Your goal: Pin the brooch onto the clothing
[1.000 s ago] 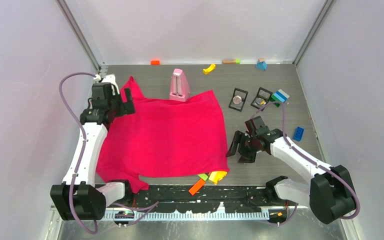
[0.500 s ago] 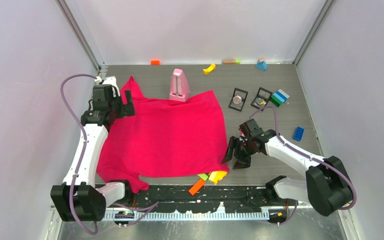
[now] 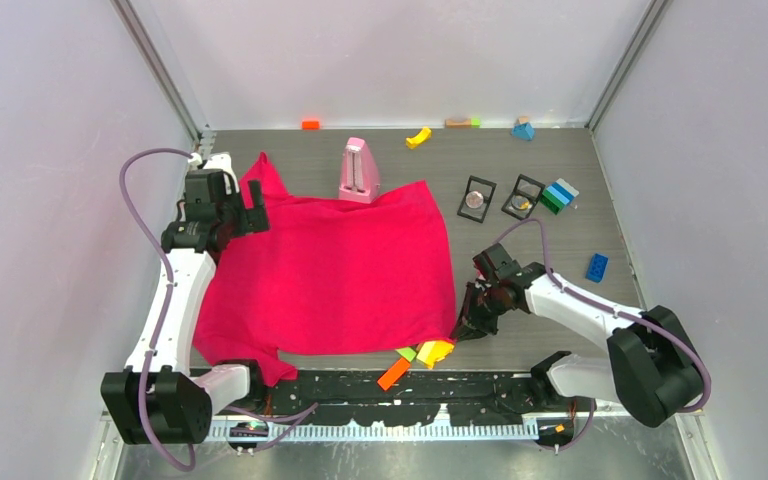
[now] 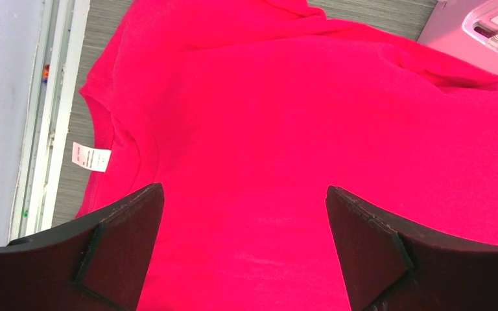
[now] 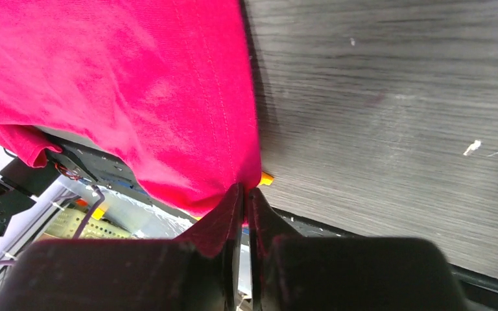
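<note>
The clothing (image 3: 330, 270), a crimson-pink T-shirt, lies spread flat over the left and middle of the table. My right gripper (image 3: 460, 328) is at its near right corner, shut on the hem; the right wrist view shows the cloth (image 5: 136, 84) pinched between the tips of the gripper (image 5: 245, 191). My left gripper (image 3: 245, 208) hangs open over the collar end at the far left, its jaws wide above bare cloth (image 4: 298, 116), holding nothing (image 4: 244, 189). Two small black frames (image 3: 476, 198) (image 3: 521, 197) each hold a round piece; I cannot tell whether either is the brooch.
A pink metronome-shaped object (image 3: 360, 170) stands at the shirt's far edge. Yellow, green and orange blocks (image 3: 422, 353) lie by the held corner, near the front rail (image 3: 410, 385). A blue block (image 3: 597, 266) and a striped stack (image 3: 558, 194) sit to the right.
My right gripper has moved left and toward the near edge to the shirt's corner and closed on the hem. The left arm has stayed put, still open.
</note>
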You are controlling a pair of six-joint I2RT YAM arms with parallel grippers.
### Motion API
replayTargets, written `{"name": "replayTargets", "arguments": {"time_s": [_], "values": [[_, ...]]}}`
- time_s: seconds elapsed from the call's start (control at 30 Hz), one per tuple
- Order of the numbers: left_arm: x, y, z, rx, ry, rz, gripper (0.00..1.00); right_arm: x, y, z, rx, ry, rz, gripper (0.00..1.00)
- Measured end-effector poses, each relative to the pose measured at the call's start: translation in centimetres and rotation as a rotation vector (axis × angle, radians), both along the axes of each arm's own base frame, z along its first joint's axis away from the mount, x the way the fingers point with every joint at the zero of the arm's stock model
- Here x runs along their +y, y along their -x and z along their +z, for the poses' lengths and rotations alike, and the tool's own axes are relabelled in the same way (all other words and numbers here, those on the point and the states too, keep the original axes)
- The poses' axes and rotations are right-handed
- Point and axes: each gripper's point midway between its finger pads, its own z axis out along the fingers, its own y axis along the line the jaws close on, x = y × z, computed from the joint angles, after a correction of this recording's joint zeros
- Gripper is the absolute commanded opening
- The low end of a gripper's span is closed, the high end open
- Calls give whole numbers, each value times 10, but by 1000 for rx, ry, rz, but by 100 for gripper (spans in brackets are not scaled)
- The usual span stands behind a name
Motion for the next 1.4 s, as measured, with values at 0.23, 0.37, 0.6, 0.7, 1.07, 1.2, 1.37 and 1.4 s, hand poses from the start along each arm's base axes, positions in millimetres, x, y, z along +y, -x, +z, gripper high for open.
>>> {"name": "replayTargets", "arguments": {"time_s": [0.23,0.37,0.6,0.7,1.07,1.2,1.37,1.4], "values": [[1,2,1,-7,-3,3,100,-7,8,-1,16,29,0,1],[1,3,5,-20,-5,5,100,-14,15,2,26,55,-2,1],[1,4,7,-24,-5,5,100,-29,33,2,75,118,-3,1],[1,4,6,-24,-5,5,100,-34,38,4,88,138,-3,1],[1,4,5,-21,-6,6,100,-37,27,25,42,176,-4,56],[1,5,4,-19,-5,5,100,-38,3,51,-55,209,4,71],[0,4,-1,-6,-4,1,100,-36,-57,105,-274,273,-5,75],[-3,4,-2,0,-2,-8,100,-37,-71,114,-319,297,-13,75]]}}
